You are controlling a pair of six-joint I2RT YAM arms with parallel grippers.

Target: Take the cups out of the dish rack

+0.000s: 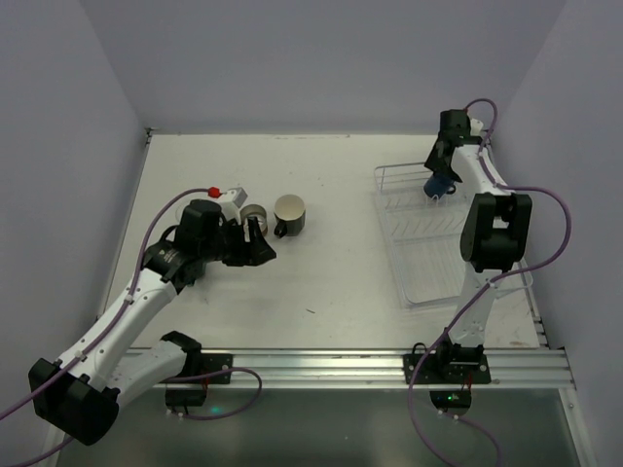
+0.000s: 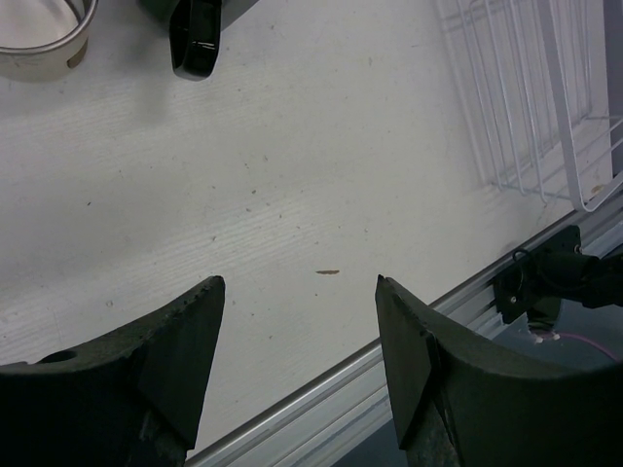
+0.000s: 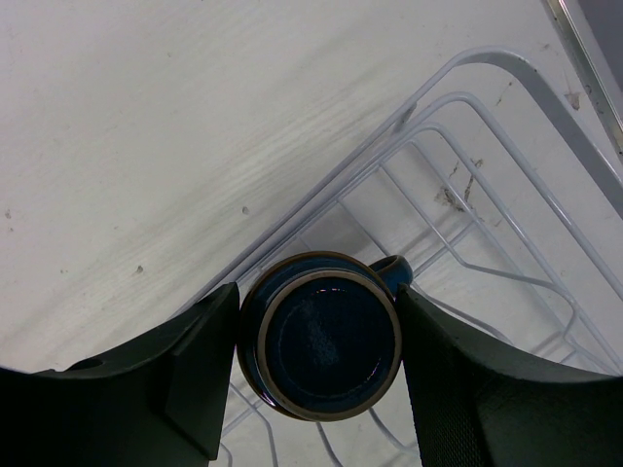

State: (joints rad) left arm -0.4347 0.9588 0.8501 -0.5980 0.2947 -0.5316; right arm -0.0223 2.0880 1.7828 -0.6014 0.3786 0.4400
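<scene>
The white wire dish rack (image 1: 421, 255) stands on the right side of the table. My right gripper (image 1: 438, 181) is at its far corner, shut on an upside-down blue mug (image 1: 442, 187). In the right wrist view both fingers press the sides of the blue mug (image 3: 321, 342) over the rack wires (image 3: 458, 107), with its handle pointing away. My left gripper (image 1: 259, 249) is open and empty over the table left of centre. Just beyond it stand a small grey cup (image 1: 255, 215) and a dark mug with a cream inside (image 1: 290, 213).
In the left wrist view the open left gripper (image 2: 300, 282) hangs over bare table. The grey cup's rim (image 2: 39, 44) and the dark mug's handle (image 2: 193, 39) are at the top left, the rack's near end (image 2: 545, 107) at the right, the rail (image 2: 409, 360) below.
</scene>
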